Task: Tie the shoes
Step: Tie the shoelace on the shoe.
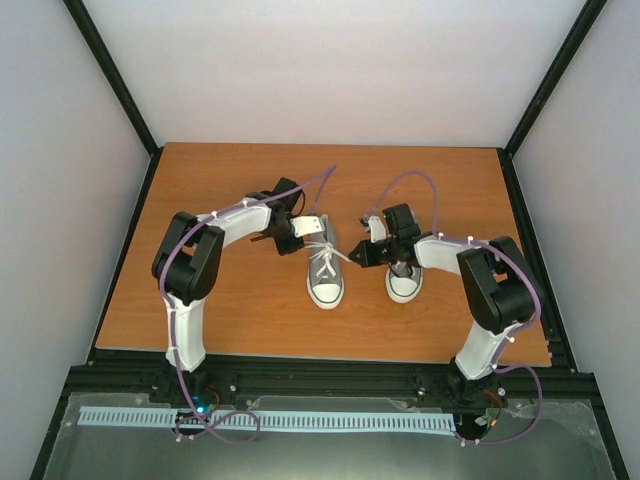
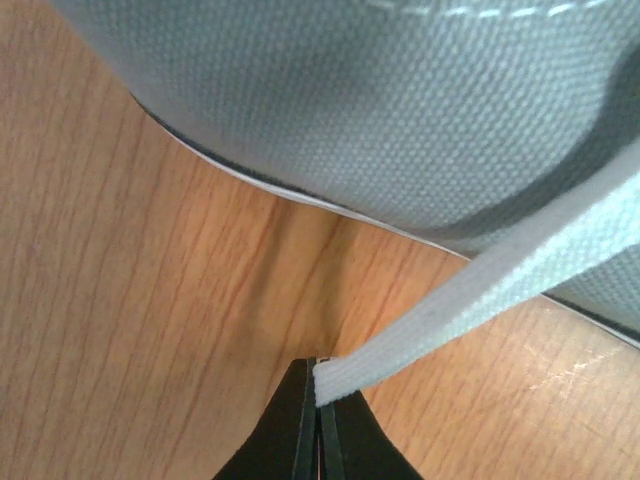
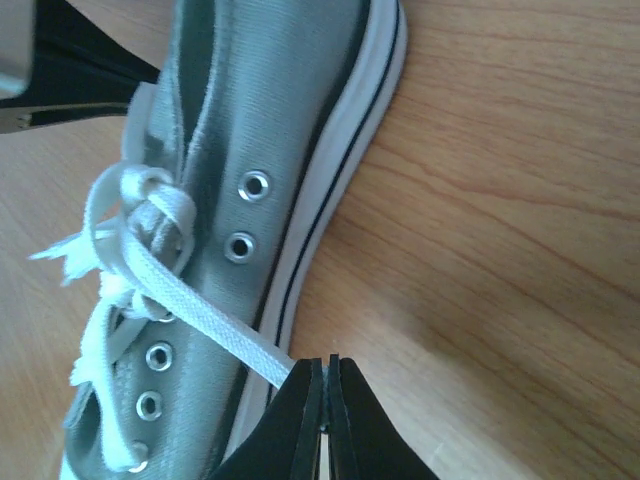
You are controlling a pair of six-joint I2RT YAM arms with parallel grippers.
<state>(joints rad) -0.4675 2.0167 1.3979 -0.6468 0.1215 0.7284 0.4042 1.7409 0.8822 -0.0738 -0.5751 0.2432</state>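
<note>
- My left pincer (image 2: 318, 372) is clenched on the left loop of the bow, low over the table (image 1: 200, 300) just beside the grey canvas.
- The left shoe (image 1: 325, 278) lies mid-table, its long axis front to back and its white toe cap toward my bases. It has grey sides, a white sole and knotted white laces.
- My right pincer (image 3: 325, 368) is clenched on the right loop of the bow, between the two shoes.
- The right shoe (image 1: 404, 284) lies parallel with its toe likewise near, and my right arm (image 1: 490, 280) covers its heel.
</note>
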